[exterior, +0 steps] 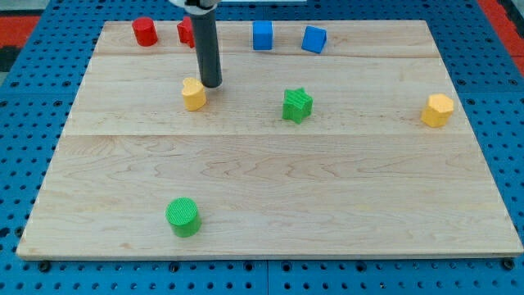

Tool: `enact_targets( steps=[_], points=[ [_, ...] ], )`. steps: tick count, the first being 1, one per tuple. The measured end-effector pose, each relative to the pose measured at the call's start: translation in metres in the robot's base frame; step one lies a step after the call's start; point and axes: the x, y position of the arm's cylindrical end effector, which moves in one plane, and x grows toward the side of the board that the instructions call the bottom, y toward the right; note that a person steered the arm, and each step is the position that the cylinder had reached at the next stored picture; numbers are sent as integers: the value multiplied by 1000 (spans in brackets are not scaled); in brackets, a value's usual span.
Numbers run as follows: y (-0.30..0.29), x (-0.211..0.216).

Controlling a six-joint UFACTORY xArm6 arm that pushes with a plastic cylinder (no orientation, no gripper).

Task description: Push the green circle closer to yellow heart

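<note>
My tip [211, 84], an end effector holding nothing, sits beside the yellow heart [193, 94], far from the green circle [183, 216].

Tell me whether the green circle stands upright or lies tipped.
Upright: the green circle shows its round flat top, far from my tip.

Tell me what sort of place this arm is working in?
Most likely a lab tabletop pushing rig: a wooden board on a blue perforated bench, scattered small blocks such as the green circle and yellow heart, and my tip just beside that heart.
</note>
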Motion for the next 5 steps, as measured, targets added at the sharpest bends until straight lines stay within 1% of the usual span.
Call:
enact_targets(
  steps=[1,2,3,4,5],
  points=[
    [-5,17],
    [4,6],
    [44,126],
    [68,204],
    [11,224]
  ],
)
